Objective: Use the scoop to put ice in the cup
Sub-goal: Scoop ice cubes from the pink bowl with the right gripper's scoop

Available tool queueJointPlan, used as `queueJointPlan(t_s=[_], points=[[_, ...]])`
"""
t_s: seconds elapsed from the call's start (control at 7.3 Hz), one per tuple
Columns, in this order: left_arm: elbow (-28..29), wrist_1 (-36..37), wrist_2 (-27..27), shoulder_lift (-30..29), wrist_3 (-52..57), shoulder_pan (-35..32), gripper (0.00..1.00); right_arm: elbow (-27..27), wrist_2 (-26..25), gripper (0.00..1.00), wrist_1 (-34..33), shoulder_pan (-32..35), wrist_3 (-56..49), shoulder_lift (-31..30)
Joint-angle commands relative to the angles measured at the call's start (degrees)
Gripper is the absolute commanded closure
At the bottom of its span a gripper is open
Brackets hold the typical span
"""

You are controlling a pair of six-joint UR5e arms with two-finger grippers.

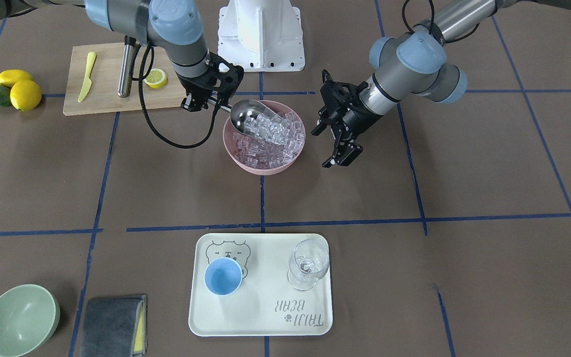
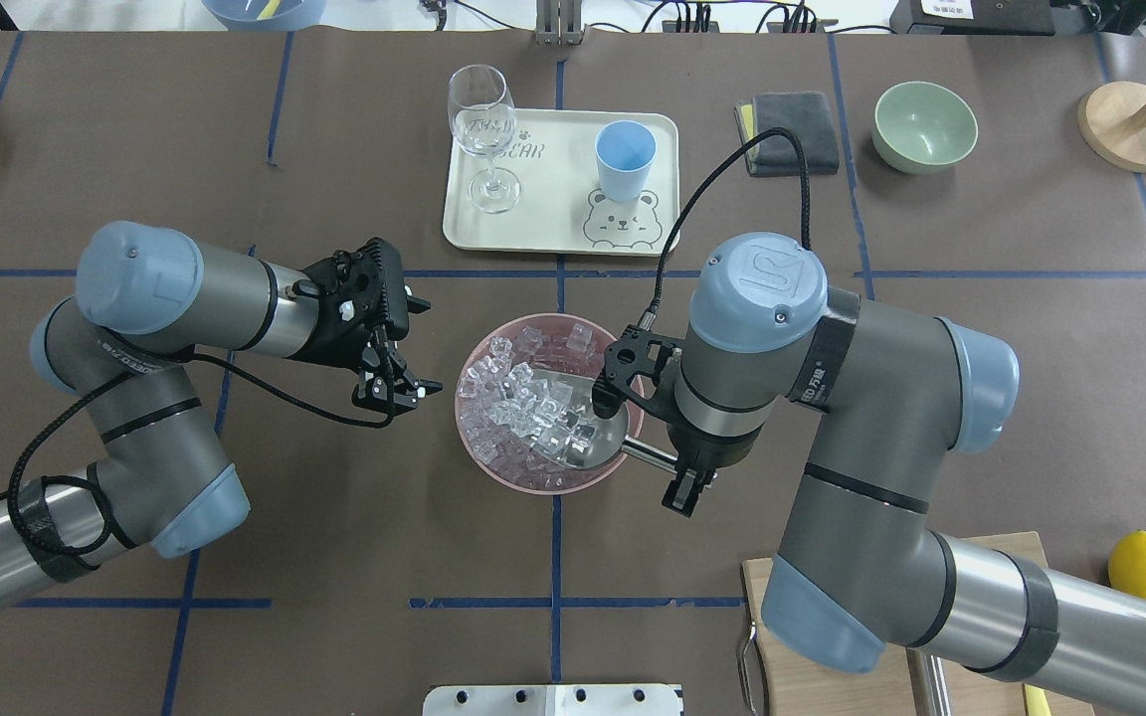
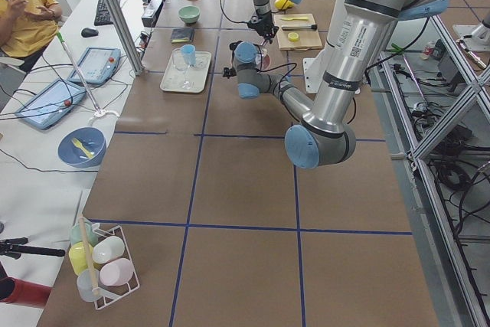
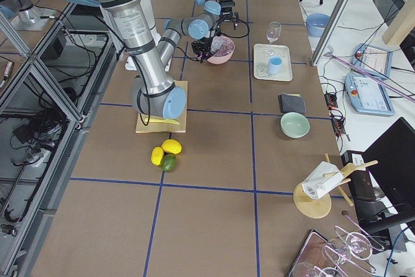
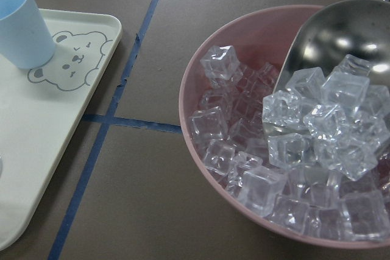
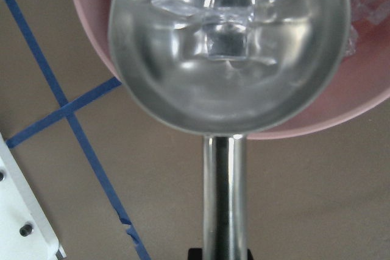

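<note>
While the right gripper (image 1: 201,102) is clamped on the scoop (image 2: 605,433) by its rod handle at the near right edge of the bowl (image 2: 533,485), the trough lies tilted inside the bowl. It is loaded with ice (image 2: 523,398), with more cubes heaped under and around it. The left gripper (image 2: 394,391) hangs just left of the bowl, apart from the rim, jaws spread and holding nothing. Far beyond both grippers, the cup (image 2: 625,159) stands upright on the right part of a tray (image 2: 553,239), with a glass (image 2: 481,109) to its left.

scoop (image 1: 248,115) x1, cup (image 1: 223,276) x1, wine glass (image 1: 308,264) x1, tray (image 1: 265,317) x1, bowls (image 1: 265,171) (image 1: 42,300) x2
</note>
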Motion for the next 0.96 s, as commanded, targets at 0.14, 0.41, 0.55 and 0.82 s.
queueJointPlan(t_s=[0.14, 0.41, 0.55, 0.82], points=[[-0.09, 0.00, 0.00, 0.00, -0.01, -0.09, 0.00, 3.03, -0.05, 1.00, -2.41, 0.68, 0.09, -0.81], [-0.44, 0.00, 0.00, 0.09, -0.01, -0.09, 0.00, 3.56, -0.05, 1.00, -2.23, 1.12, 0.27, -1.34], [-0.44, 0.00, 0.09, 0.09, -0.01, -0.09, 0.00, 4.08, 0.38, 1.00, -2.23, 1.55, 0.53, -1.61], [-0.44, 0.00, 0.00, 0.09, -0.01, -0.09, 0.00, 4.44, 2.05, 1.00, -2.15, 2.79, 1.50, -1.70]])
